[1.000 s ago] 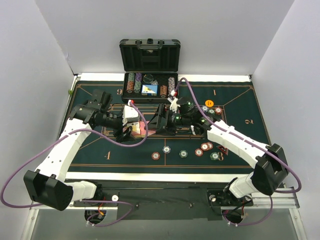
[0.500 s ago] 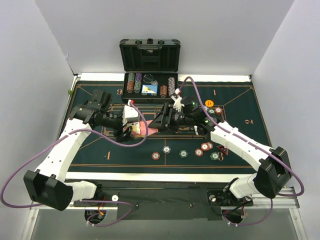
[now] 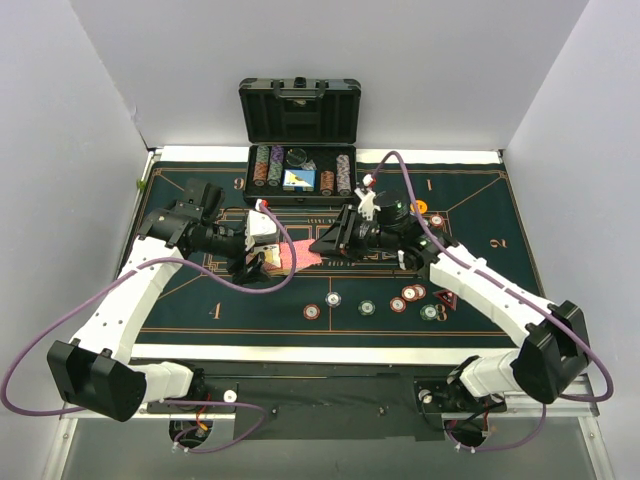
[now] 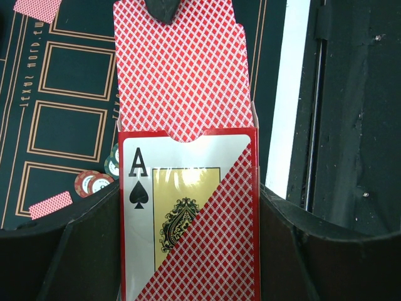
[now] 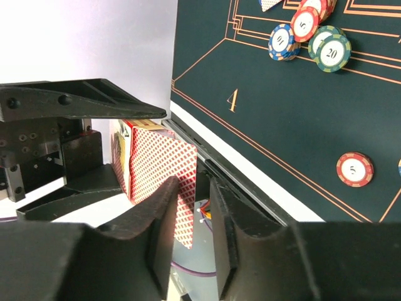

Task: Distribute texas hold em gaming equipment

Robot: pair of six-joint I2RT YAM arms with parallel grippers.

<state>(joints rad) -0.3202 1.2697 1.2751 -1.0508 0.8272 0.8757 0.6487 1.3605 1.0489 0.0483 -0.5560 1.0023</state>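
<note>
My left gripper (image 3: 262, 262) is shut on an ace-of-spades card box (image 4: 188, 207), its jaws pressed on both sides. Red-backed playing cards (image 4: 178, 69) stick far out of the box's open end. My right gripper (image 3: 325, 247) meets them from the right. Red-backed cards stand between its narrowed jaws, lying against one finger (image 5: 156, 213); a slit still shows before the other finger (image 5: 229, 213). Striped poker chips (image 3: 367, 307) lie in a loose row on the green felt, beside a dark red triangular marker (image 3: 445, 298). An orange disc (image 3: 418, 207) sits behind the right arm.
The open black case (image 3: 300, 110) stands at the far edge, holding racked chip rows (image 3: 268, 165). Two face-down cards (image 4: 50, 205) lie on the felt mat (image 3: 200, 300). The white border (image 5: 250, 169) marks the mat's near edge.
My right gripper's jaws have narrowed round the protruding cards, and its wrist has shifted to the right. The left arm has held still with the box.
</note>
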